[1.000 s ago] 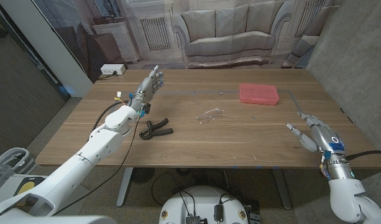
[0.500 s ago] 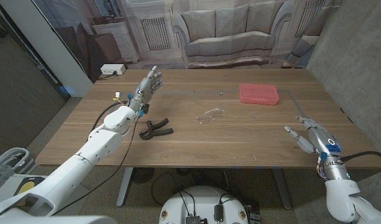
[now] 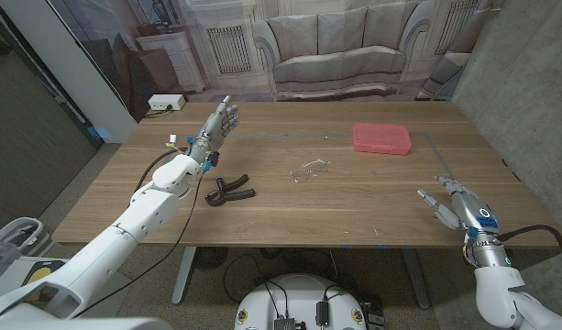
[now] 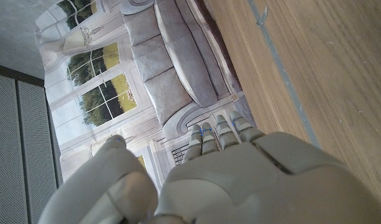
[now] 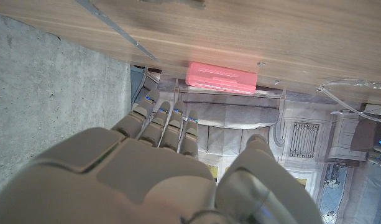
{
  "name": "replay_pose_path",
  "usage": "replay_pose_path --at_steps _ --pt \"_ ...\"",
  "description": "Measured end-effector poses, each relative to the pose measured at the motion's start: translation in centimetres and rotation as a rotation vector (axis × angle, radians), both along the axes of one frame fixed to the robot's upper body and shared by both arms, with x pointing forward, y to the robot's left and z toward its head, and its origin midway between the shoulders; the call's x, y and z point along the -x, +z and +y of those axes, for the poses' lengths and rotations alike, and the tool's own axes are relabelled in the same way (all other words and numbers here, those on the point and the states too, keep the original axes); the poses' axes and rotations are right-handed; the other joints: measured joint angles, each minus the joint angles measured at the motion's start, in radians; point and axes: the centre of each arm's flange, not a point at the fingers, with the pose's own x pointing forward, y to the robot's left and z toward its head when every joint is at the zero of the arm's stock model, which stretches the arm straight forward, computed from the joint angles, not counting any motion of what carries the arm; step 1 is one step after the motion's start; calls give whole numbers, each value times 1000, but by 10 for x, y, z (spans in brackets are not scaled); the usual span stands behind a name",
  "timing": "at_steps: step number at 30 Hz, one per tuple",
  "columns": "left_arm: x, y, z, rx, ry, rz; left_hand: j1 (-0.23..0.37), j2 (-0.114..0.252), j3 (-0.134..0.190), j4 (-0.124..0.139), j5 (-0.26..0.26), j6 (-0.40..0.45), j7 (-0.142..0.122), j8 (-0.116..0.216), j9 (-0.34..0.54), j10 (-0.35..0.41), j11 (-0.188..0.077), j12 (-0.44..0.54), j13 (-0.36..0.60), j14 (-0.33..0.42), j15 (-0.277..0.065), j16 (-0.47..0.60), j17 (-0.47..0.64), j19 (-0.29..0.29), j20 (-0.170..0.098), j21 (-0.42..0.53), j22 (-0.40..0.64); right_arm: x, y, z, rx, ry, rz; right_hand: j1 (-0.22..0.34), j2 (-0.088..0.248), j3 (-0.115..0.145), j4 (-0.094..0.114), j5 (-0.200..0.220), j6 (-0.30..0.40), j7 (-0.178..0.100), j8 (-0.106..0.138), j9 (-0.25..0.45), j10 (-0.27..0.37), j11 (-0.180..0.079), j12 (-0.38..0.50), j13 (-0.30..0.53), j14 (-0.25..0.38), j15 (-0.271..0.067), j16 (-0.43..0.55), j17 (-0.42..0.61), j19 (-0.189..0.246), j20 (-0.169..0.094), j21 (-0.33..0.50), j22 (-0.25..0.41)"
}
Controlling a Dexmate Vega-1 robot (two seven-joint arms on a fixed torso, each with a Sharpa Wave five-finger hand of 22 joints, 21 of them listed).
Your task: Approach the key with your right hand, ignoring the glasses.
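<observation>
Right hand is hovering open at the bench's lower right — no key discernible; glasses are lying mid-frame, untouched.

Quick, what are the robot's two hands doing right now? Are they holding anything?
Left hand: open, fingers apart, holding nothing, raised over the table.
Right hand: open, fingers spread, holding nothing, near the table's right edge.

No legible text, label, brand, number or sign is seen on the table, the pink box or elsewhere.
</observation>
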Motion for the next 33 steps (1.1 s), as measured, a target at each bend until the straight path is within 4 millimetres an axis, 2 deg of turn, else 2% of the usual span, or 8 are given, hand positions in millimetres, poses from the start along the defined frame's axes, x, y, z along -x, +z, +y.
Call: replay_pose_path --at_steps 24,33 --pt "8 -6 6 10 13 3 2 2 0 0 -4 0 0 0 0 0 0 0 0 0 0 0 0 0 0 -8 0 -12 -20 -2 -14 -14 21 0 0 -3 -3 8 14 -14 0 0 14 -14 0 0 11 0 0 0 11 0 -6 0" --pt "10 -8 6 9 14 6 2 2 0 0 -4 0 0 0 0 0 0 0 0 0 0 0 0 0 0 -8 0 -12 -25 -4 -22 -15 23 4 4 -3 -3 8 16 -16 0 0 20 -8 0 0 18 0 0 0 11 0 -10 0"
